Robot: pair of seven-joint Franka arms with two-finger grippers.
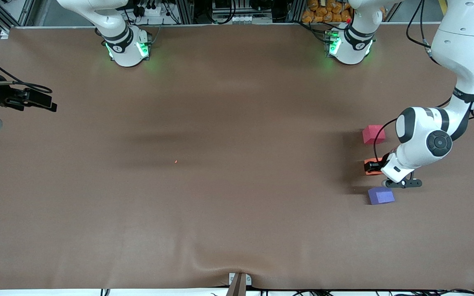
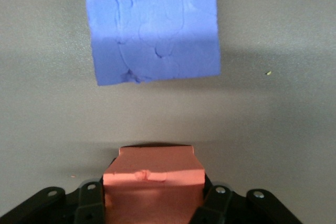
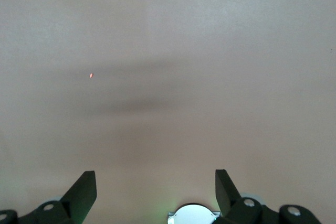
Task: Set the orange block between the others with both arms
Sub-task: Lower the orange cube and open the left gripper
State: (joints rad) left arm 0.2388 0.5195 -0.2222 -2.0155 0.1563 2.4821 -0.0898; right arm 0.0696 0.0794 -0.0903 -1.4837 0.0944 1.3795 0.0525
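Two fingers of the left end effector (image 2: 152,203) clamp the orange block (image 2: 153,179); right end effector (image 3: 155,192) apart.

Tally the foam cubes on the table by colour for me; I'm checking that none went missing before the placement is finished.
Orange matte foam cube, held in the left gripper between the other two: 1
Pink-red matte foam cube, farther from the front camera: 1
Purple matte foam cube, nearer to the front camera: 1
Total: 3

Matt, foam-like orange block (image 2: 153,174) and purple cube (image 2: 153,24), slightly pitted; smooth matt brown table cover (image 1: 220,205).
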